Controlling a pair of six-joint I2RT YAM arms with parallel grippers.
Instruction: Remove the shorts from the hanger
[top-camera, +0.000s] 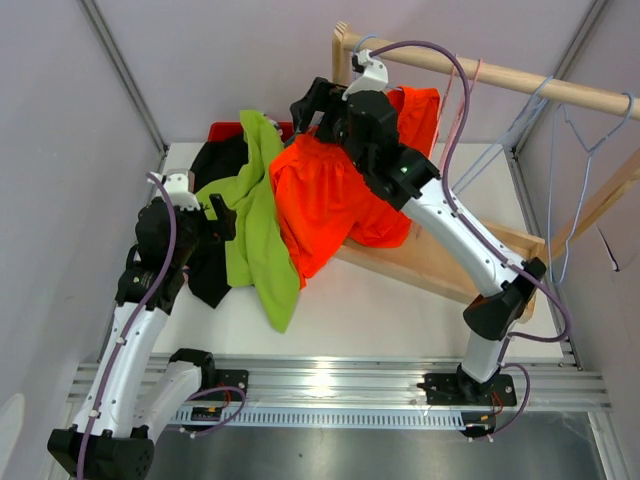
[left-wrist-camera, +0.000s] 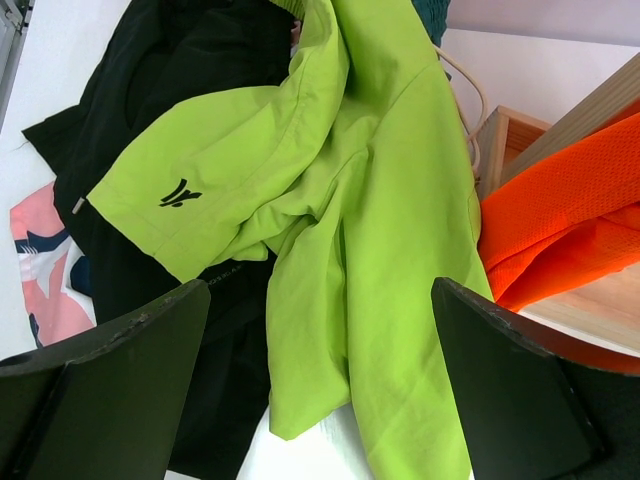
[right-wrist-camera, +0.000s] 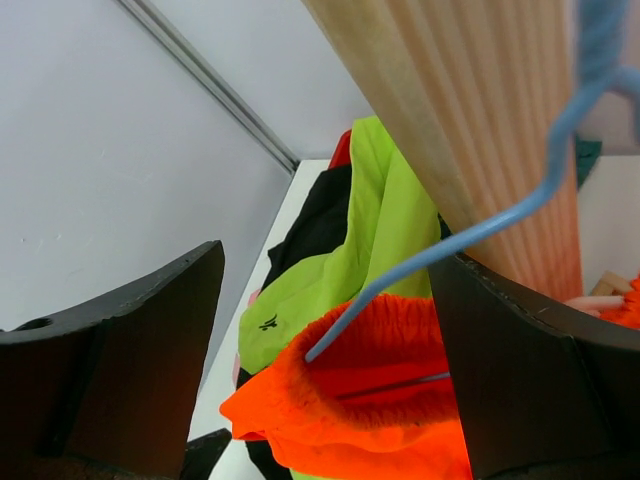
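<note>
Right end effector (right-wrist-camera: 328, 270), wide open and empty, straddles the blue wire hanger (right-wrist-camera: 450, 240) carrying soft orange mesh shorts (top-camera: 325, 195). Next, probably: pinch the fabric and pull it free.

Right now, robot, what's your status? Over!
Left gripper open above lime green shorts. Right gripper open around blue hanger, orange shorts hanging on it. Wooden rack close beside right gripper.

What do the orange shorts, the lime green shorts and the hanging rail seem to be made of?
Orange shorts: probably synthetic mesh, matte; a fine holed weave shows.
Lime green shorts: smooth woven fabric, likely synthetic; soft folds, stitched hems.
Hanging rail: unfinished wood; straight grain lines.
</note>
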